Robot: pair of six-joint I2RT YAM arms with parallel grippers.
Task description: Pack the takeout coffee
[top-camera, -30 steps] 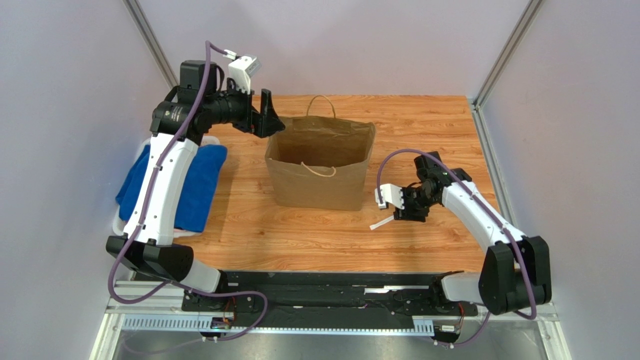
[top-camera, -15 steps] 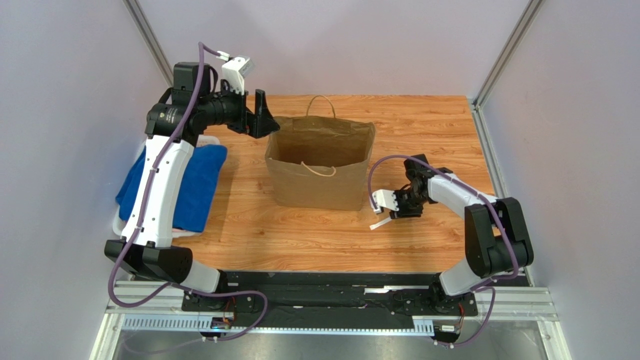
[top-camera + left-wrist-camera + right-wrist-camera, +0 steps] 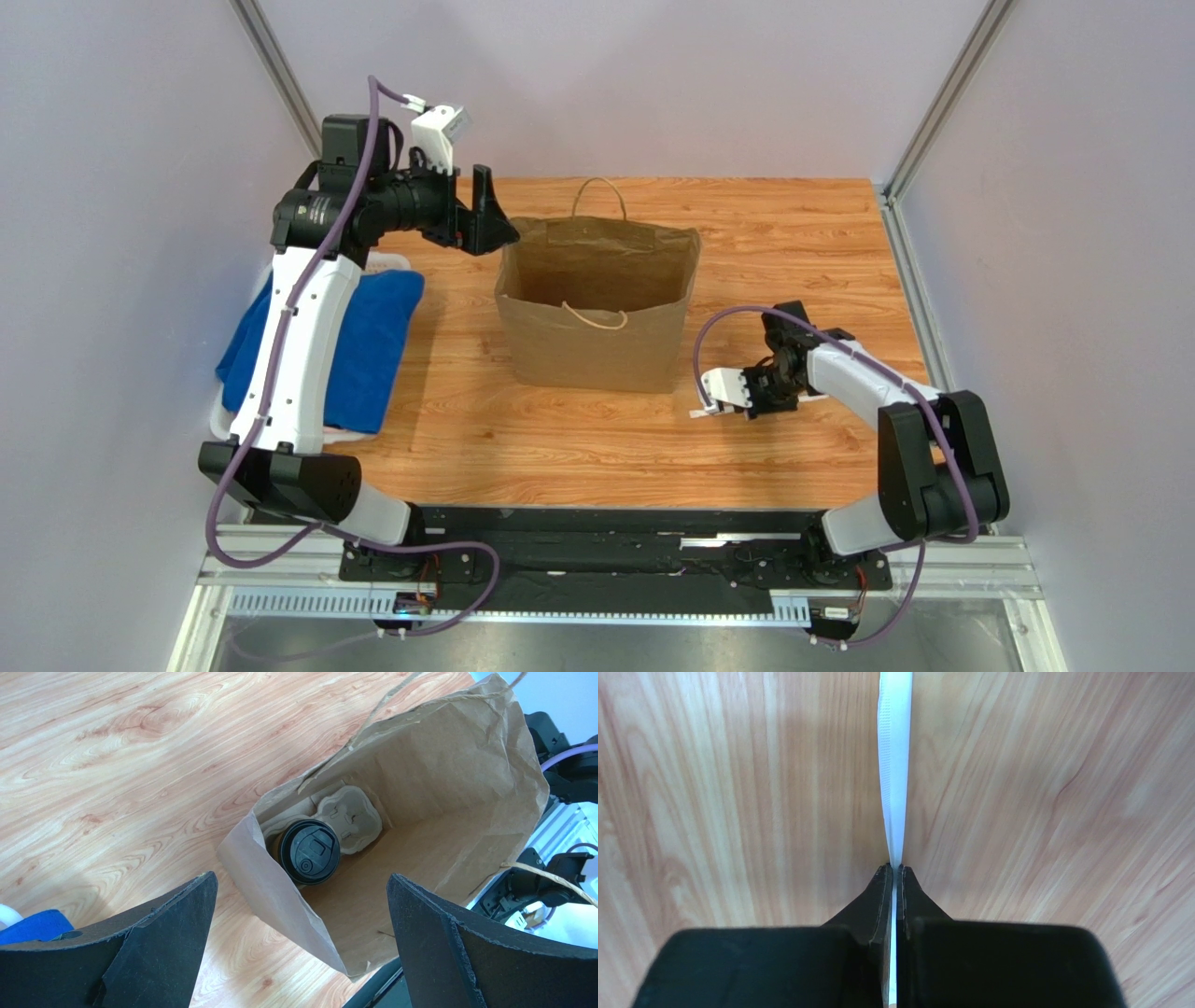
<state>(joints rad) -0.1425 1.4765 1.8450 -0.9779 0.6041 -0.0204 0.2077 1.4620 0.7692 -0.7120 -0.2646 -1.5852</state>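
**Coffee is in the bag, lid on**

Nearest you, the right gripper (image 3: pixel 893 871) is low over the table (image 3: pixel 561 441), to the right of the bag's near corner. Its jaws are pinched together on a thin white strip (image 3: pixel 894 777) that runs straight out from the tips above the wood.

In the middle of the table the bag (image 3: pixel 596 350) stands upright with its mouth open and its handles loose. Look down into it through the left wrist view: a pulp tray (image 3: pixel 351 815) lies on the bottom, and the coffee (image 3: pixel 310 851) stands at one end of it, black lid up, with a bare well beside it.

A blue cloth (image 3: pixel 372 336) lies at the table's left edge.

Farthest back, the left gripper (image 3: pixel 487 213) hangs just beside the bag's far left corner, above the rim. Its jaws are spread wide and hold nothing.
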